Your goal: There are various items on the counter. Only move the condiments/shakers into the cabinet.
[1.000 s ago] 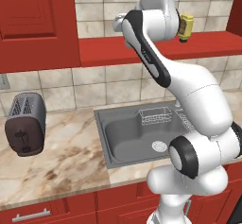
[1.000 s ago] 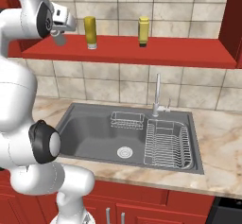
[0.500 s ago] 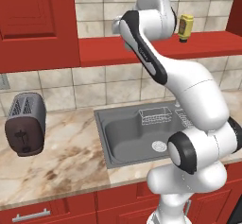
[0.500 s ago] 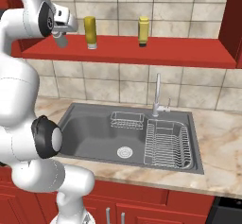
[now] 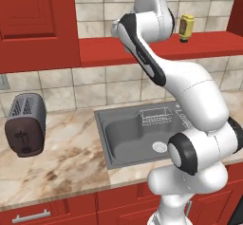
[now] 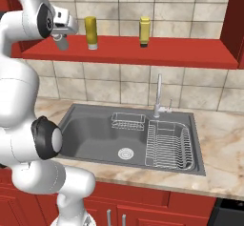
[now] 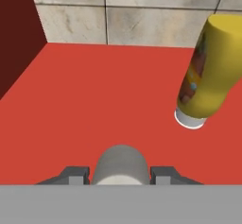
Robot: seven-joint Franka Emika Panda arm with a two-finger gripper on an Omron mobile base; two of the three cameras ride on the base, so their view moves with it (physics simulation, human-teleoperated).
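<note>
Grey shaker (image 7: 120,164) sits clamped between the gripper (image 6: 61,42) fingers, jaws closed on it, over the red shelf (image 6: 167,53) near its left end. Whether its base touches the shelf floor, can't tell. Mustard bottle with dark label (image 7: 210,72) stands cap-down just right of the shaker, about midway back on the shelf. Second yellow bottle (image 6: 144,31) is further right, mid-shelf. Below: marble counter (image 5: 57,164) with the toaster (image 5: 26,124) at left, sink (image 6: 128,137) with dish rack (image 6: 169,146).
</note>
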